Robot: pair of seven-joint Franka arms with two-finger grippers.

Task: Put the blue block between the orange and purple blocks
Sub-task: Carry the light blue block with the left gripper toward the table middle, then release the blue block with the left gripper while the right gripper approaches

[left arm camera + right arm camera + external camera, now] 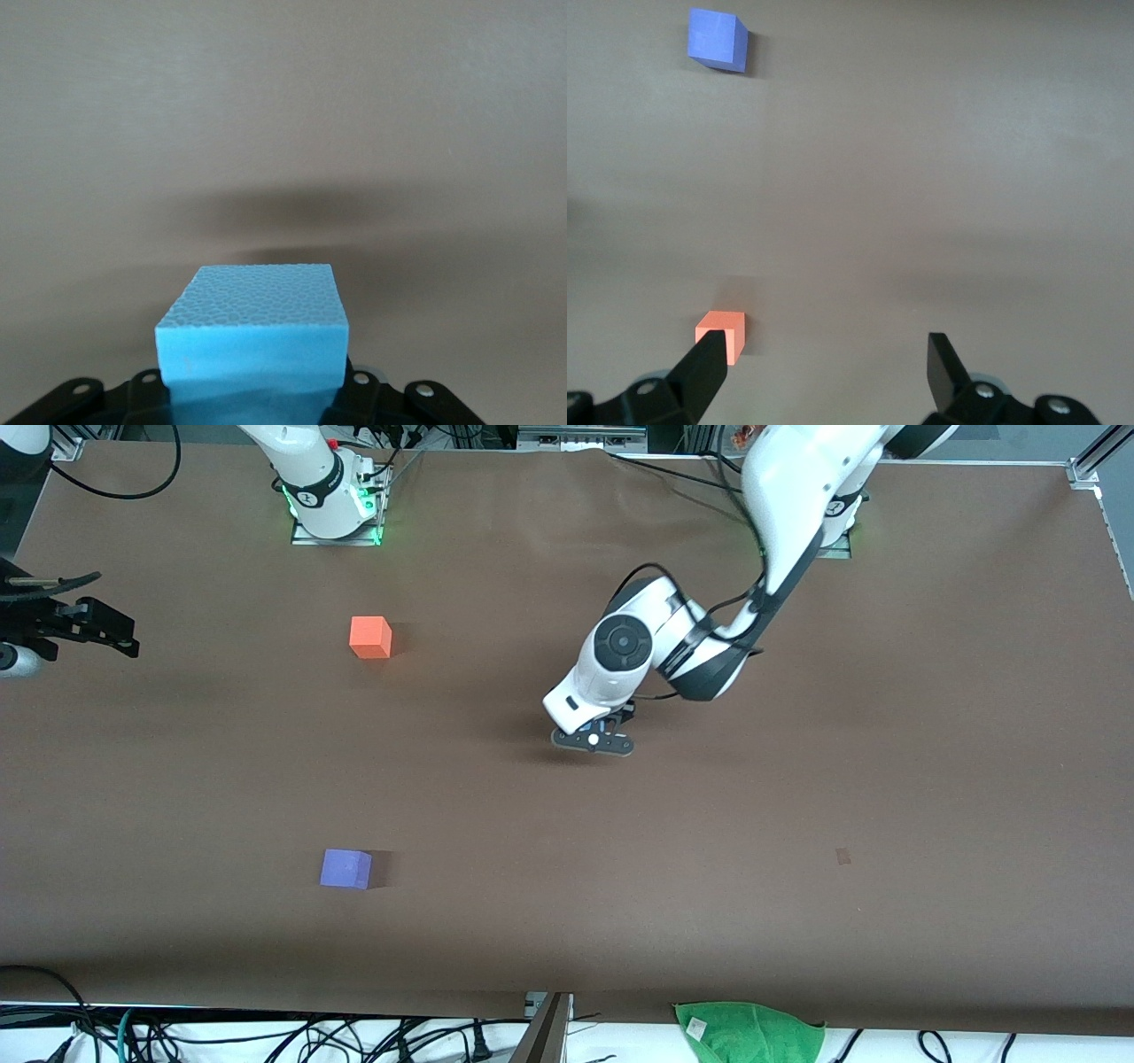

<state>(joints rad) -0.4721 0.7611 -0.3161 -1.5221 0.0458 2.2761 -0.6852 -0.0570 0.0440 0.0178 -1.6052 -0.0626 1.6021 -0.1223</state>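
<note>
The left gripper is carrying the blue block, its jaws clenched on the cube's sides so it hangs over bare tabletop. Taking the orange block as landmark, the carried cube is hanging well off toward the left arm's end of the table. The purple block is sitting nearer the front camera than the orange block, well apart from it, leaving an open gap where the blue cube probably belongs. The block is being held clear of the tabletop, likely so it can travel without dragging. The right gripper is waiting at the table's edge, jaws spread and grasping nothing.
</note>
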